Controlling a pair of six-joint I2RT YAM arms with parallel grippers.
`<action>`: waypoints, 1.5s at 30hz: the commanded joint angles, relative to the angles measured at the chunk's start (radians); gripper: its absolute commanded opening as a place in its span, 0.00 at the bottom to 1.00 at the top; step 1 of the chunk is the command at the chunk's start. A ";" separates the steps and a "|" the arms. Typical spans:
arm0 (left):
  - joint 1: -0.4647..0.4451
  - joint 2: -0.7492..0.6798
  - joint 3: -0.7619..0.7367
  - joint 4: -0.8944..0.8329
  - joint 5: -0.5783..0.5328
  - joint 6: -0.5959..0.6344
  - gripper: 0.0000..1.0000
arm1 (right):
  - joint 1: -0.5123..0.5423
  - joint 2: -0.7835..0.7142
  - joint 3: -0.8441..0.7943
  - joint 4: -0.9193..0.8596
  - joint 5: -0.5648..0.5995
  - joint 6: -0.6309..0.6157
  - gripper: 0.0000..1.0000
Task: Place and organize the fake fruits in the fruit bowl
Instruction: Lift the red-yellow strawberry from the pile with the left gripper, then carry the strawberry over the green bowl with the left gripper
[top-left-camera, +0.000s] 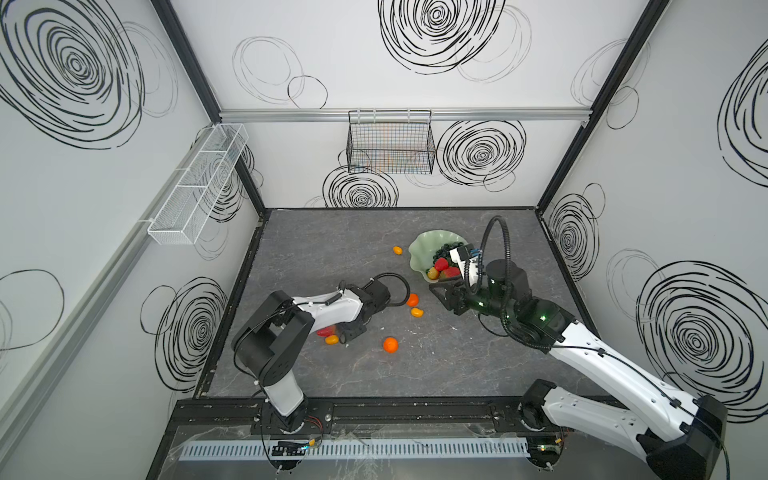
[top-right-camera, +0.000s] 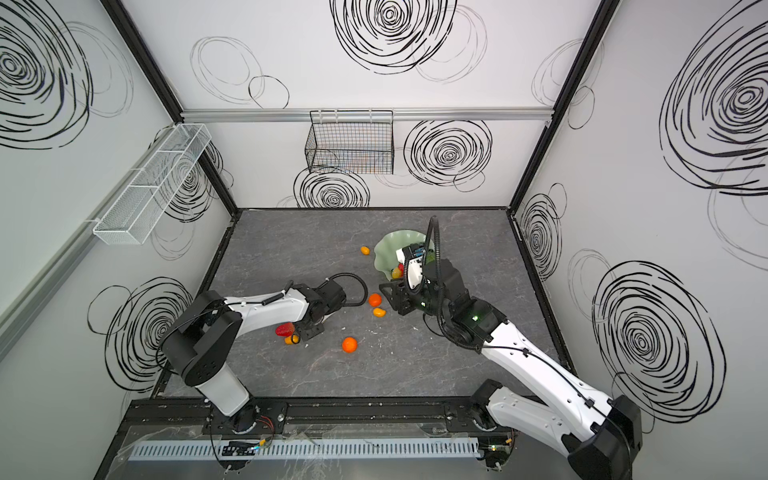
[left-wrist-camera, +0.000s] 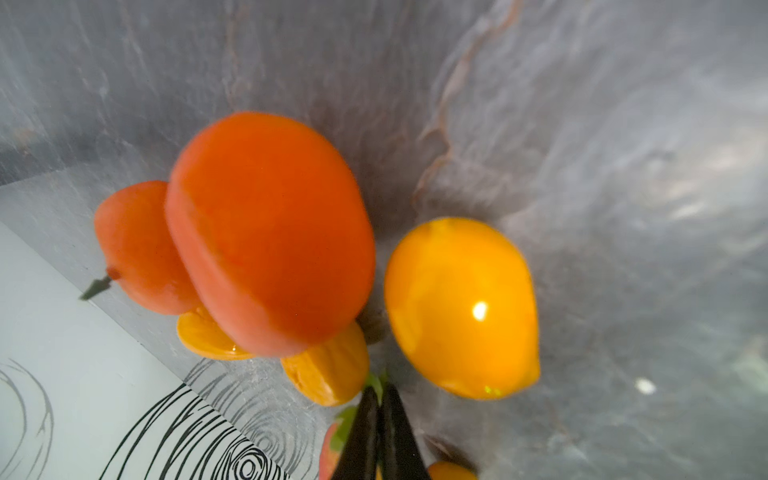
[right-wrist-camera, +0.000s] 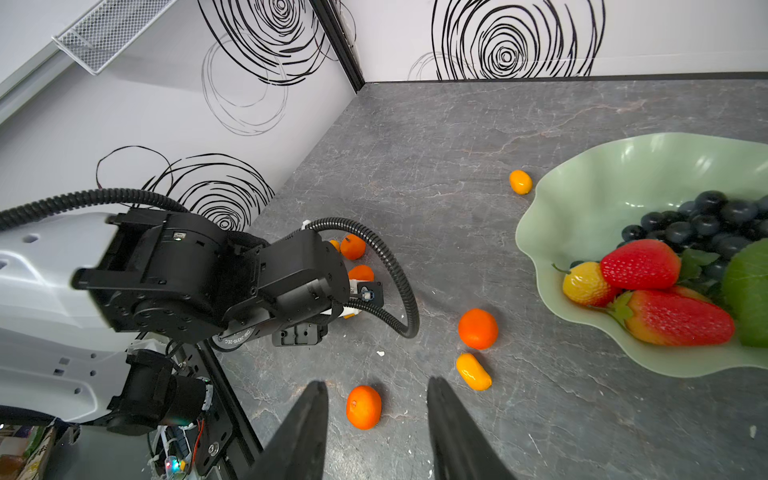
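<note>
The mint fruit bowl (top-left-camera: 419, 249) (right-wrist-camera: 582, 208) holds grapes (right-wrist-camera: 702, 224), two red strawberries (right-wrist-camera: 640, 264) and a yellow one (right-wrist-camera: 588, 282). On the table lie several tangerines (top-left-camera: 412, 299) (top-left-camera: 390, 345) and kumquats (top-left-camera: 397, 250) (top-left-camera: 417, 312). My left gripper (left-wrist-camera: 379, 388) is low at the left, shut on the green top of a strawberry (top-left-camera: 326, 331) (left-wrist-camera: 332, 449), with a kumquat (left-wrist-camera: 461, 307) and tangerines (left-wrist-camera: 270, 232) close ahead. My right gripper (right-wrist-camera: 376, 390) (top-left-camera: 437, 289) hangs open beside the bowl's near rim, holding nothing.
A black wire basket (top-left-camera: 390, 143) hangs on the back wall and a white mesh basket (top-left-camera: 195, 183) on the left wall. The left arm covers several fruits near the left wall in both top views. A black rail (top-left-camera: 374, 411) runs along the table's front edge.
</note>
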 joint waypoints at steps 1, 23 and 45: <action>0.011 0.008 0.029 -0.022 0.002 0.000 0.06 | 0.002 0.013 -0.011 0.024 0.001 -0.010 0.44; -0.028 -0.308 0.068 -0.109 0.030 -0.083 0.00 | -0.008 0.049 -0.013 0.023 0.054 0.028 0.42; -0.141 -0.417 0.208 0.332 0.342 -0.256 0.00 | -0.275 0.055 -0.072 -0.038 0.049 0.106 0.46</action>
